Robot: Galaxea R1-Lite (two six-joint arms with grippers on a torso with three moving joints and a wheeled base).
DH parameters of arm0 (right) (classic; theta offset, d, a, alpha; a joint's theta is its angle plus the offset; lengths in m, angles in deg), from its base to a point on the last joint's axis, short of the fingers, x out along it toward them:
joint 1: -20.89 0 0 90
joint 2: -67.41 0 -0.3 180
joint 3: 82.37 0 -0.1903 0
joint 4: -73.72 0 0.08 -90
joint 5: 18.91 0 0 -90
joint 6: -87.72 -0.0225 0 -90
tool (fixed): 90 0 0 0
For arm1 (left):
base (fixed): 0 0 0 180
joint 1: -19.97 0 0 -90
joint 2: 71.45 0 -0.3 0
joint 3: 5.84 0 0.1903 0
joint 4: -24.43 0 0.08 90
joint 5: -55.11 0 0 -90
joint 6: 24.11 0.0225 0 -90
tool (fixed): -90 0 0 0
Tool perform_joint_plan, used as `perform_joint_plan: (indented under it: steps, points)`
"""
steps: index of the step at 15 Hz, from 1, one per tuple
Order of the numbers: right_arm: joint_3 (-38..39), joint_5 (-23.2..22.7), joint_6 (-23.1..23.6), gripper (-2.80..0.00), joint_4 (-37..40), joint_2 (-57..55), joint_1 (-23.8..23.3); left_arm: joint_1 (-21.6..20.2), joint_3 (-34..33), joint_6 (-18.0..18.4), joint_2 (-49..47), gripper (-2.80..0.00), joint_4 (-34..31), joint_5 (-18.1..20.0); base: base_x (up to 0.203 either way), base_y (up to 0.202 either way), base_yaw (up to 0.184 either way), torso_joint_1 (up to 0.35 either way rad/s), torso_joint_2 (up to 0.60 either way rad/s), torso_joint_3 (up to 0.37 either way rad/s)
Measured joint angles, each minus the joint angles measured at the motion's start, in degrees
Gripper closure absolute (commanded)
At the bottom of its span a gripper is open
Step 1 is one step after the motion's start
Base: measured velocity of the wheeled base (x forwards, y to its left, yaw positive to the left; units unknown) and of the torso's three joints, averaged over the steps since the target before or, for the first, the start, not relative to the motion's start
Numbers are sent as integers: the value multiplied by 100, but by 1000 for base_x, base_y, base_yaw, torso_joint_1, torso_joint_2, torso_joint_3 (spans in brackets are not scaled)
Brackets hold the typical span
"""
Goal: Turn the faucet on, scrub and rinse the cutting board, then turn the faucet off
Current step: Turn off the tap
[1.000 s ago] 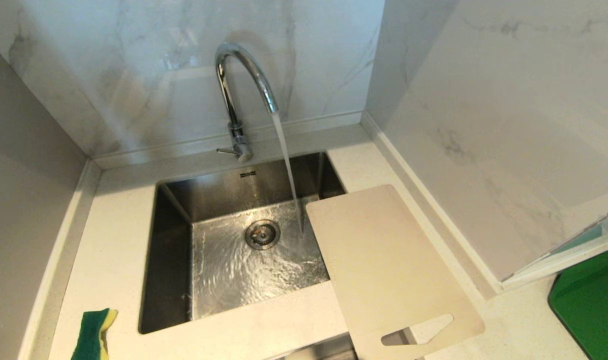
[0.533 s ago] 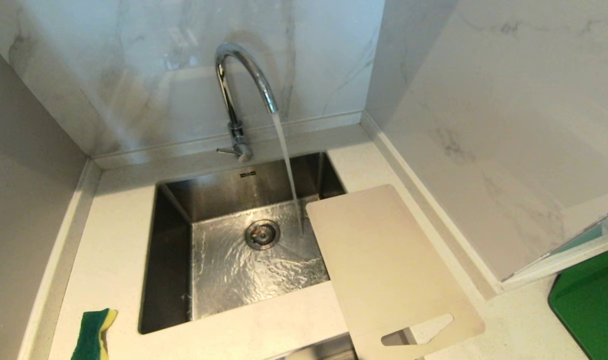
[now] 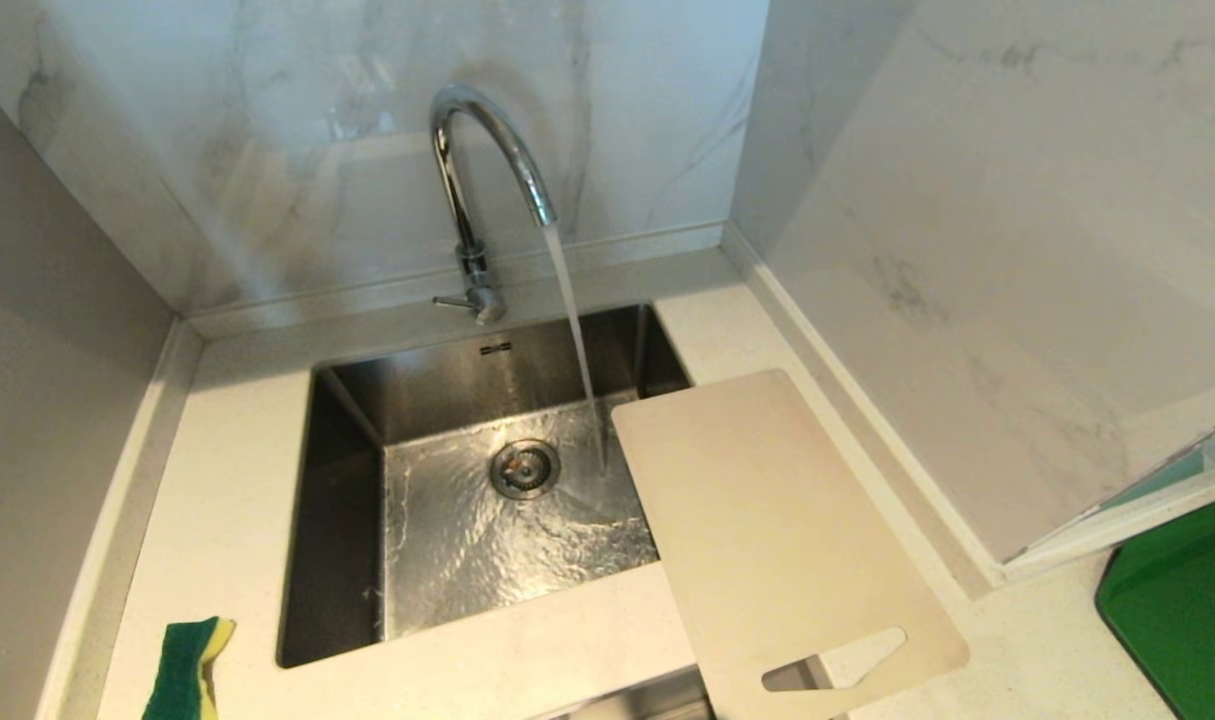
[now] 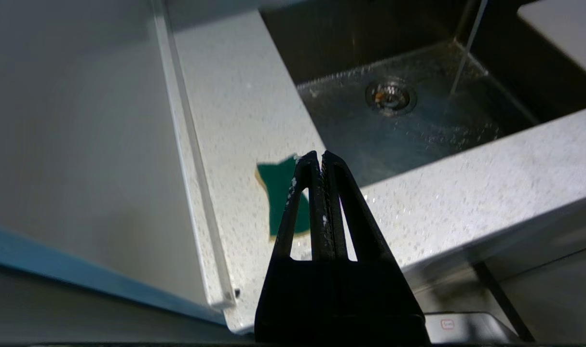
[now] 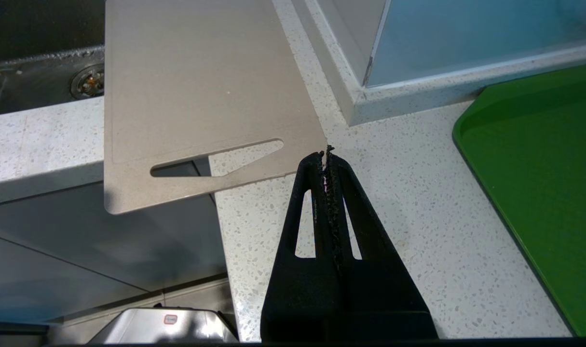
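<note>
Nothing on the counter has moved in the past second: the faucet [image 3: 487, 170] keeps running, the cutting board [image 3: 767, 520] overhangs the counter's [image 3: 217, 500] front edge, unscrubbed. Left tool [image 4: 318, 156] and right tool [image 5: 325, 155] shut, empty.

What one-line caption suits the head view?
Faucet running into the sink; cutting board overhangs its right corner, sponge at front left.
</note>
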Motion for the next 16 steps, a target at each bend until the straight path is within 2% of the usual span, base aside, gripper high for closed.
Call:
perform_joint_plan:
  steps: [4,10,12,16]
  points:
    - [0,0,-2,0,0,0,0,12,1579,114,-1053,0,-442,11,0,0,0,0,0,0]
    - [0,4,0,0,0,0,2,34,3351,395,-3202,0,-533,-96,0,0,0,0,0,0]
    - [0,2,0,0,0,0,2,197,3746,450,-3754,0,-577,-424,0,0,0,0,0,0]
    - [0,2,-2,0,0,0,2,1169,4430,455,-4598,0,-767,-1565,0,0,0,0,0,0]
